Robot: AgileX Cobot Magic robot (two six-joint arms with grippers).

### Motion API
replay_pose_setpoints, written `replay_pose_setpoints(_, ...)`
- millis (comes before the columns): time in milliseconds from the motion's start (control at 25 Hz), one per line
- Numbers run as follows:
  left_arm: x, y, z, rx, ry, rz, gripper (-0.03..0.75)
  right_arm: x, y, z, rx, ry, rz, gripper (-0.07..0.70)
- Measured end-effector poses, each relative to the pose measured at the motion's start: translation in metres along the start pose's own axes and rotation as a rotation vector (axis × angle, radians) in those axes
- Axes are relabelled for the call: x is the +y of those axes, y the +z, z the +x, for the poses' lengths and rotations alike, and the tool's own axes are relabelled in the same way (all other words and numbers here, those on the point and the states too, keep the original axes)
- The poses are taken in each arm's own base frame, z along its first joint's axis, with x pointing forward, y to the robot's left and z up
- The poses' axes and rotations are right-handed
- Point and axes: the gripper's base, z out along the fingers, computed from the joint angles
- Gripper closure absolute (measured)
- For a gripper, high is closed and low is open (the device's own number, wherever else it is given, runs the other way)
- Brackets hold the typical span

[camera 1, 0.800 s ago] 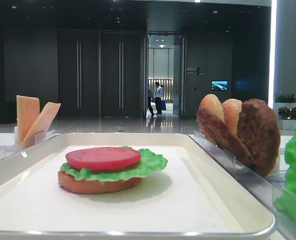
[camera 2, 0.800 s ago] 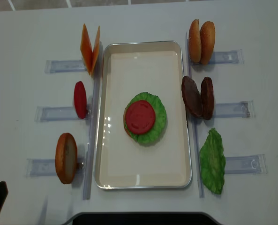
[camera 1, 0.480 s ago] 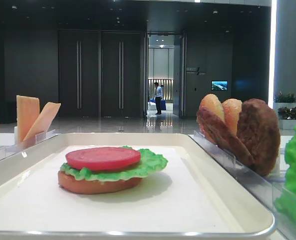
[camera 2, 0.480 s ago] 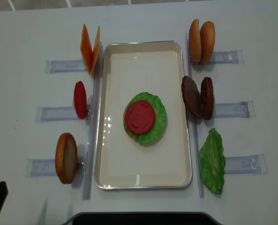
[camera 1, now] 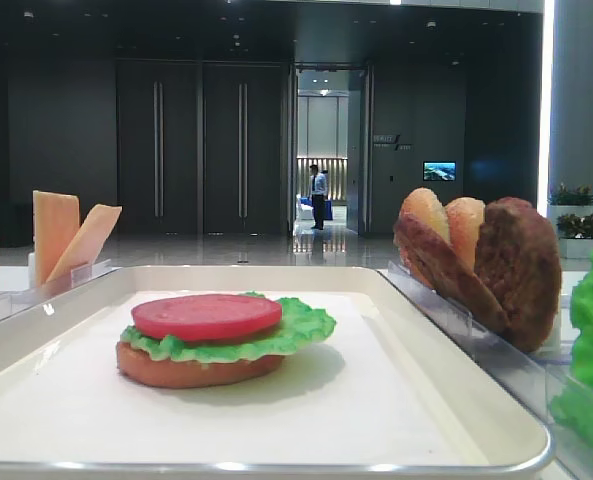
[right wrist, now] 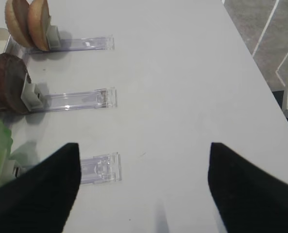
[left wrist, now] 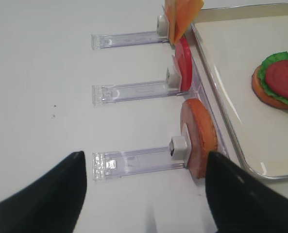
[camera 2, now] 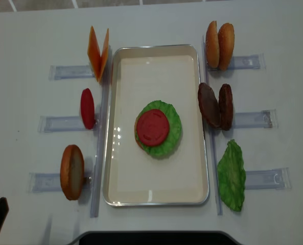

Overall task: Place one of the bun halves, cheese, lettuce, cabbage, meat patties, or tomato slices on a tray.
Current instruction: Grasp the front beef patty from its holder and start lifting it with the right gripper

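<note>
Since the earlier frames I see almost no change on the table; only the person in the far doorway has shifted, and my arms stay parked.

I take the tray (camera 2: 156, 194) as my landmark. In its middle sits a stack: a bun half (camera 1: 191, 368) at the bottom, lettuce (camera 2: 170, 133) on it, a tomato slice (camera 2: 153, 127) on top. Left of the tray stand the cheese (camera 2: 98, 53), a second tomato slice (camera 2: 87, 108) and another bun half (camera 2: 72, 171), each upright in a clear rack (left wrist: 134, 162). Right of the tray stand two bun halves (camera 2: 219, 45), the meat patties (camera 2: 216, 106) and a lettuce leaf (camera 2: 231, 175).

The right gripper (right wrist: 143, 187) hangs well right of the tray, jaws wide apart, holding nothing. The left gripper (left wrist: 144, 191) hangs left of the tray, jaws also apart and empty.

My worry: the patties lean against each other, so a grasp may catch both. A push on the rack may also slide it against the tray rim and shake the stack.
</note>
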Motion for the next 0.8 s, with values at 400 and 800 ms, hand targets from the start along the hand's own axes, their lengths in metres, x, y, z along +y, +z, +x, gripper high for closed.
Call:
replay_pose_setpoints(400,0.0,0.0,0.0,0.0,0.0,0.0,0.136,0.0,0.0,0.0,0.0,0.004,0.0,0.113)
replay_pose_setpoints(800,0.0,0.0,0.0,0.0,0.0,0.0,0.136,-0.004,0.043,-0.047,0.219,0.071,0.005,0.113)
